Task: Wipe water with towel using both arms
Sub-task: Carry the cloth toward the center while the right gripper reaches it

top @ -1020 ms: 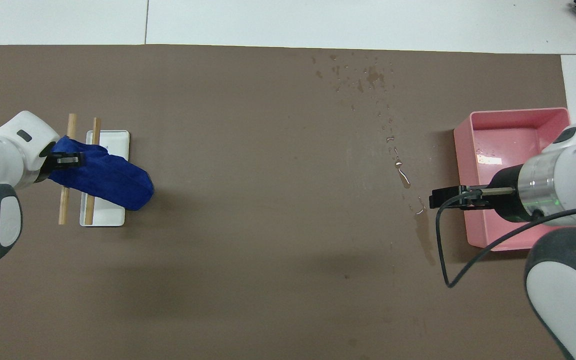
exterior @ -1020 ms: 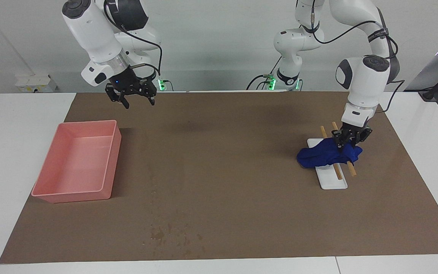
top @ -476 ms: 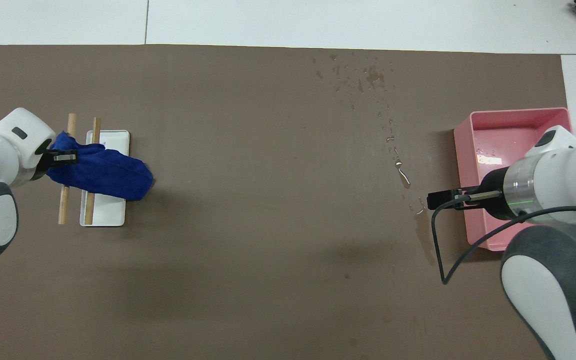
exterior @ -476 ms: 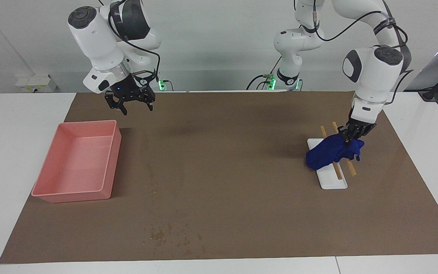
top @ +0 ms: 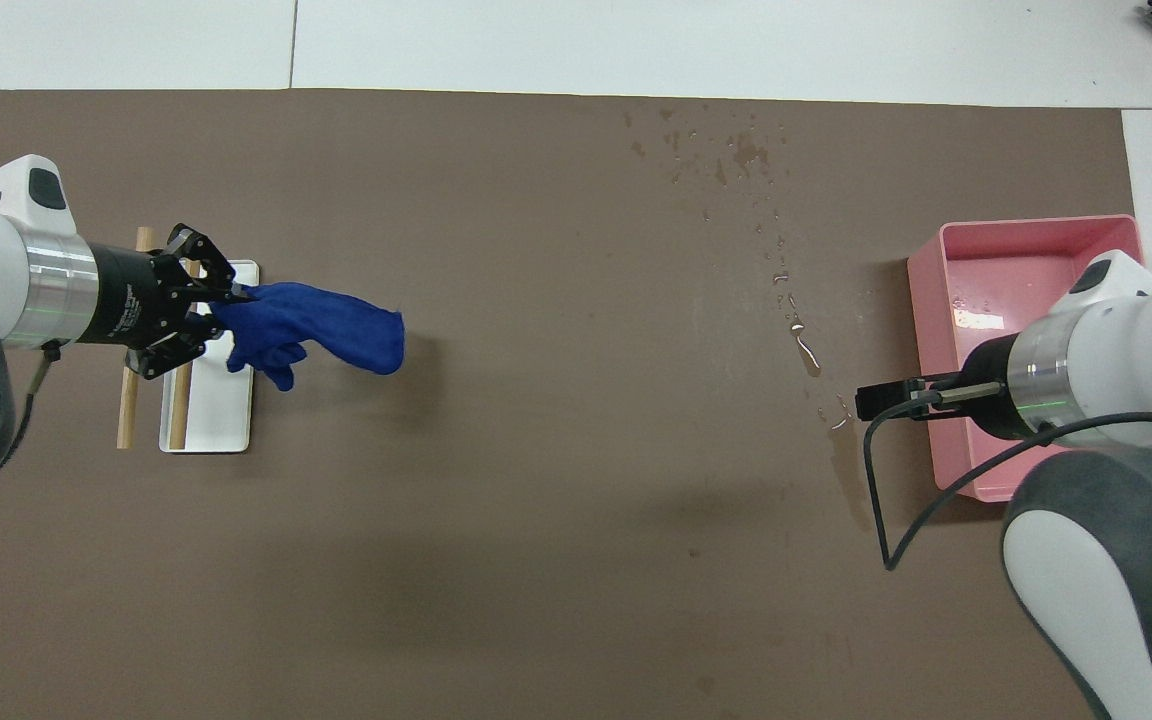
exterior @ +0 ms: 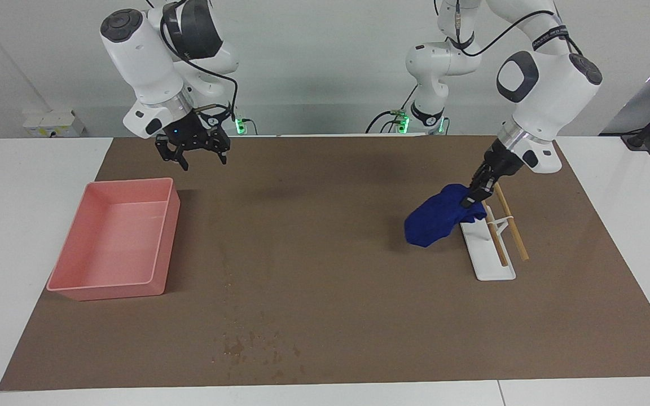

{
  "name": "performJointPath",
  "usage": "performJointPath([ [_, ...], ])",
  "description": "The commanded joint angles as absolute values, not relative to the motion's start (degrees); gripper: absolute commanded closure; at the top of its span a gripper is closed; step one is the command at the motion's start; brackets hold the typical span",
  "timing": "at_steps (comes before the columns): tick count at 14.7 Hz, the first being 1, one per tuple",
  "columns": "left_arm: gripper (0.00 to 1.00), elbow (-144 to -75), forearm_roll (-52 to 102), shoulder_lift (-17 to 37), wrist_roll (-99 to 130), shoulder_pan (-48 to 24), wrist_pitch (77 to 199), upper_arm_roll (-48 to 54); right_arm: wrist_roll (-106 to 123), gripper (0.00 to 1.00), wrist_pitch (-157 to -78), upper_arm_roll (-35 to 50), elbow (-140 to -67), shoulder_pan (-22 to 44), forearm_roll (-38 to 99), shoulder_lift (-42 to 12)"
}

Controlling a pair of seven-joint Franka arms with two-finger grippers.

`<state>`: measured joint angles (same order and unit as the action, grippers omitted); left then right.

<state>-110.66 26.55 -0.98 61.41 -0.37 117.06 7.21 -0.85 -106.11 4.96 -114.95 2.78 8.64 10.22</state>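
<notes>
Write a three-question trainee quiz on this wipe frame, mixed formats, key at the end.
1. True or false: the left gripper is shut on the towel.
2. The right gripper is: A) holding the towel, B) open over the mat beside the pink tray, C) pressed on the water drops.
3. Fill in: the towel hangs beside the white ____ with two wooden sticks.

Key: 1 true; 2 B; 3 stand.
</notes>
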Motion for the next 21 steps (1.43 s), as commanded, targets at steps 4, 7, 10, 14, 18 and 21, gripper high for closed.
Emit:
performJointPath([
  [4, 1.0, -113.46, 38.06, -2.99, 82.4, -11.57, 123.63, 6.5, 2.02, 0.0, -105.91, 5.01, -115.05, 3.16, 7.73, 10.9],
  [7, 1.0, -114.08, 38.49, -2.81, 91.65, -18.96, 129.44, 6.5, -1.47, 0.0, -106.87, 5.01, -115.05, 3.6, 8.7, 10.9],
  [10, 1.0, -114.34, 39.73, -2.37, 96.84, -24.07, 135.95, 6.5, -14.55, 0.0, -106.52, 5.18, -115.14, 6.24, 9.49, 10.9],
  [14, 1.0, -116.28, 39.73, -2.29, 102.47, -29.34, 144.65, 6.5, -27.03, 0.0, -107.14, 5.1, -115.14, 6.33, 20.64, 10.72],
  [18, 1.0, -116.63, 39.64, -2.11, 105.29, -31.81, 147.74, 6.5, -40.75, 0.0, -111.96, 5.18, -115.14, 6.59, 30.3, 8.97],
  [21, 1.0, -116.72, 39.73, -2.02, 108.71, -33.48, 150.11, 6.5, -51.55, 0.0, -117.66, 5.27, -115.14, 6.85, 40.22, 6.95],
])
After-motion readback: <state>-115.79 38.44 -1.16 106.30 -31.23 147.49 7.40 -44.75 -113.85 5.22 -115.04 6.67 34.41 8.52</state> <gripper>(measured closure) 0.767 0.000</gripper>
